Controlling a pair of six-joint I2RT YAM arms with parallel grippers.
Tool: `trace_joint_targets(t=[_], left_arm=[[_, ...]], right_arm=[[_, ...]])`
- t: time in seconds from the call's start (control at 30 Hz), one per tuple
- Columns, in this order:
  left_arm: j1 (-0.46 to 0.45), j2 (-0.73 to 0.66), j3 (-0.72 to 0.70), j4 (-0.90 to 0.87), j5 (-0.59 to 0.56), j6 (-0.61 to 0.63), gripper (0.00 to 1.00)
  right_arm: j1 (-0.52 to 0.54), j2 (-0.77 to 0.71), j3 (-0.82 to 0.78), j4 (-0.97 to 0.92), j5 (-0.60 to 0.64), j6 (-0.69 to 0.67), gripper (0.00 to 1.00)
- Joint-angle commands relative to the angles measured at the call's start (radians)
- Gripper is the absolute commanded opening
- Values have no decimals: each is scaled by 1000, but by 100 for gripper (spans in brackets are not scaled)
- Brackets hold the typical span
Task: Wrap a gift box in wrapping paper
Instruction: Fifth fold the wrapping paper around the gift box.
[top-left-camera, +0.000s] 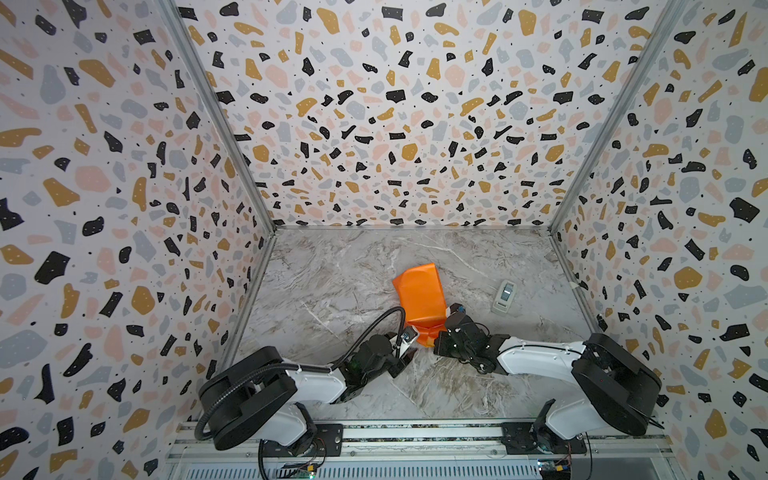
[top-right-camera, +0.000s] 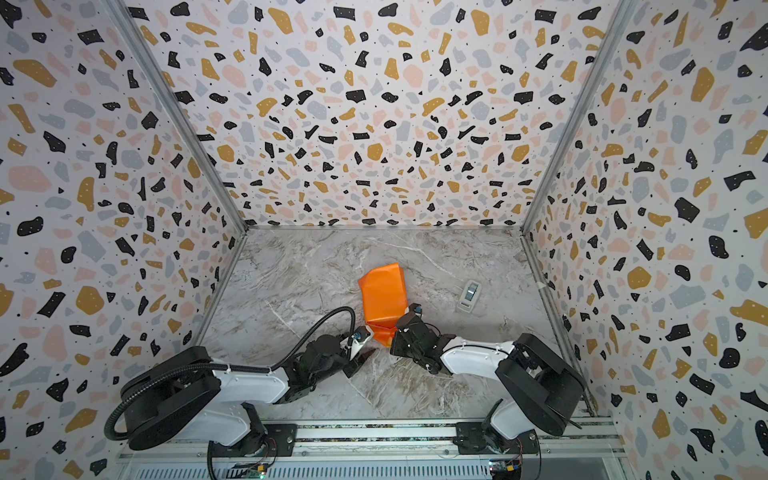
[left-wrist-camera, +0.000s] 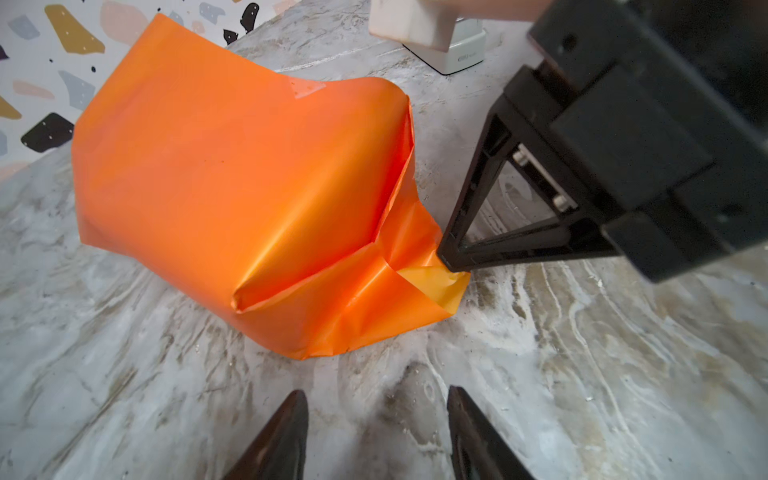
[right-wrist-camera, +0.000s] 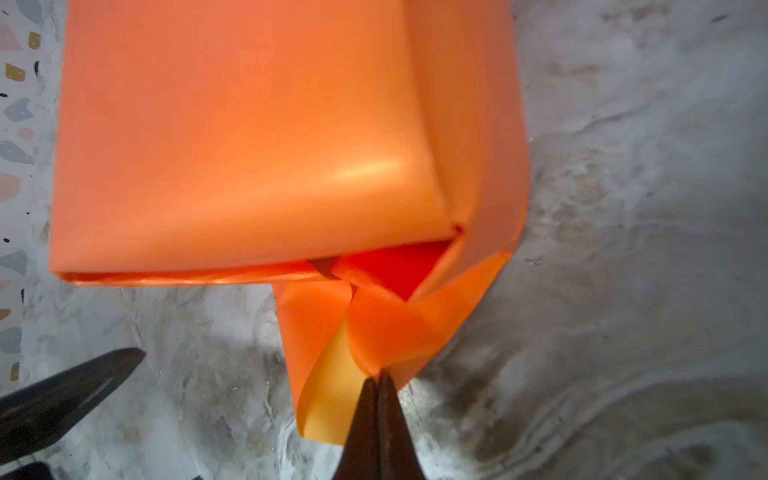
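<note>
The marble-patterned surface (top-left-camera: 332, 270) is boxed in on three sides by terrazzo-print walls (top-left-camera: 124, 166). Its near edge is closed by the rail (top-left-camera: 415, 436) that carries both arms. The wrapping paper (top-left-camera: 419, 299) sits about mid-surface, a little toward the near side, wrapped orange face out around a boxy form. The gift box itself is hidden inside it. Bare surface lies open beyond the paper and to its left. On the right, a small white device (top-left-camera: 504, 296) stands apart from the paper, between it and the right wall.

The right tool (right-wrist-camera: 377, 380) is clenched on the paper: its dark tapered tips meet on a gathered flap at the near end, where a sliver of the mustard-yellow face curls into sight. The left tool (left-wrist-camera: 378, 392) is released, its jaws parted over bare surface just short of that same near end, touching nothing. In both top views it lies close beside the right tool, with only a narrow gap between them.

The paper is smooth and slightly glossy, catching a soft highlight on its top face, where a small translucent patch (left-wrist-camera: 305, 87) also shows. Its long top edges are rounded rather than sharp. The near end is creased into triangular folds — the far end flares out loosely. The surface is grey-white, veined with brown, and looks matte.
</note>
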Motion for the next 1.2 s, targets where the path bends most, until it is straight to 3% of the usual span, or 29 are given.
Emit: trace_joint_targets(t=[0.0, 0.23, 0.6, 0.9, 1.17], left_arm=[[-4, 39, 24, 95, 7, 168, 53], [-4, 97, 46, 116, 56, 333, 51], [-7, 216, 86, 169, 77, 488, 47], [-7, 286, 111, 221, 100, 523, 45], [-7, 340, 120, 281, 103, 517, 38]], right_arm=[[-10, -27, -4, 19, -24, -17, 0], [-19, -33, -6, 26, -41, -13, 0], [-25, -40, -17, 45, -58, 2, 0], [-25, -45, -22, 55, -64, 8, 0], [-25, -48, -24, 59, -64, 11, 0]])
